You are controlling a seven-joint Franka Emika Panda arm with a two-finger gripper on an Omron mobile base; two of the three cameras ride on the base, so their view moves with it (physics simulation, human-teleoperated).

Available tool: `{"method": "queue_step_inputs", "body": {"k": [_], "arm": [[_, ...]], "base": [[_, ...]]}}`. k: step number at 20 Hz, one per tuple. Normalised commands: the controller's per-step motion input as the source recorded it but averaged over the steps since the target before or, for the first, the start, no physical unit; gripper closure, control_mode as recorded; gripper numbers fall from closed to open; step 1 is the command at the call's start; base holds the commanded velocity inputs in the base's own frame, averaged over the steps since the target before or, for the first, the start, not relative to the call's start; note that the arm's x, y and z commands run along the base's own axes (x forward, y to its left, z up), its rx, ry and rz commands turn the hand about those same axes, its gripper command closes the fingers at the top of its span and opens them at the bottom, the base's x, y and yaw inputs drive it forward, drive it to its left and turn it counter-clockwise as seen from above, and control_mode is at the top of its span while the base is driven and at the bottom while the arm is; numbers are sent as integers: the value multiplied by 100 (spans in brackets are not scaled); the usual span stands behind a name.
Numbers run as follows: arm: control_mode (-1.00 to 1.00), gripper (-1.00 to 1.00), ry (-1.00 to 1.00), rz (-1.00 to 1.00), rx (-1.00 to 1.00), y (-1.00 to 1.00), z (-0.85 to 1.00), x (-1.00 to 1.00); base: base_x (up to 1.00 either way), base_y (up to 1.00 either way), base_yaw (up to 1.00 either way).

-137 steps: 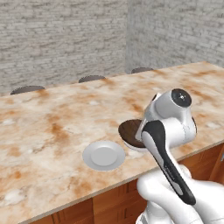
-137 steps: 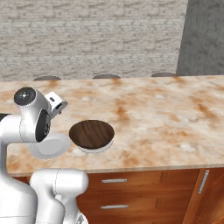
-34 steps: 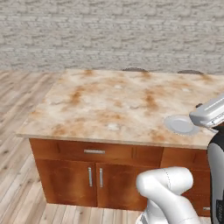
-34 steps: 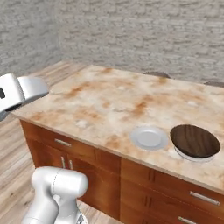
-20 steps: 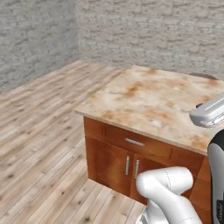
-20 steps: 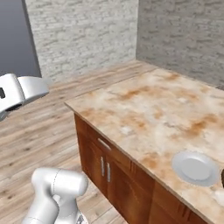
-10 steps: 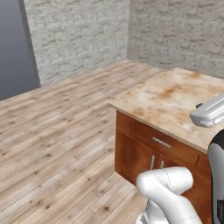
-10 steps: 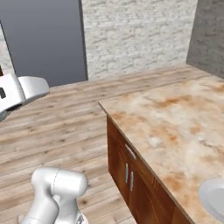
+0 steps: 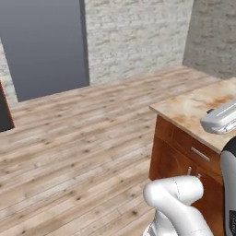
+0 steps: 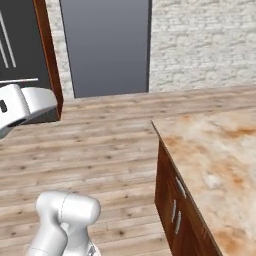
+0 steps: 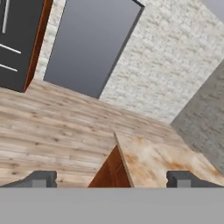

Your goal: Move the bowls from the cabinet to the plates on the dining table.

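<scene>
gripper (image 11: 111,178) spread wide, nothing between fingertips (image 11: 41,178); dining table (image 10: 215,150) corner at right of both base views, marbled top bare there, wood floor (image 9: 78,138) beyond, grey doorway (image 10: 106,45) in brick wall

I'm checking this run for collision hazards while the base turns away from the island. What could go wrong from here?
1. The dining table corner sits close beside the robot's base; a tight swing might clip its wooden side.
2. The gripper is open and empty, fingers spread wide, so they could catch the table edge.
3. A dark, wood-edged unit stands ahead; the raised arm could strike it.
</scene>
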Motion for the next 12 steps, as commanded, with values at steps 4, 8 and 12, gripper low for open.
{"method": "queue_step_inputs", "body": {"k": [4,8,12], "arm": [[100,-100,0,0,0,0,0,0],[100,-100,0,0,0,0,0,0],[100,-100,0,0,0,0,0,0]], "base": [[4,38,40],[10,38,39],[30,33,34]]}}
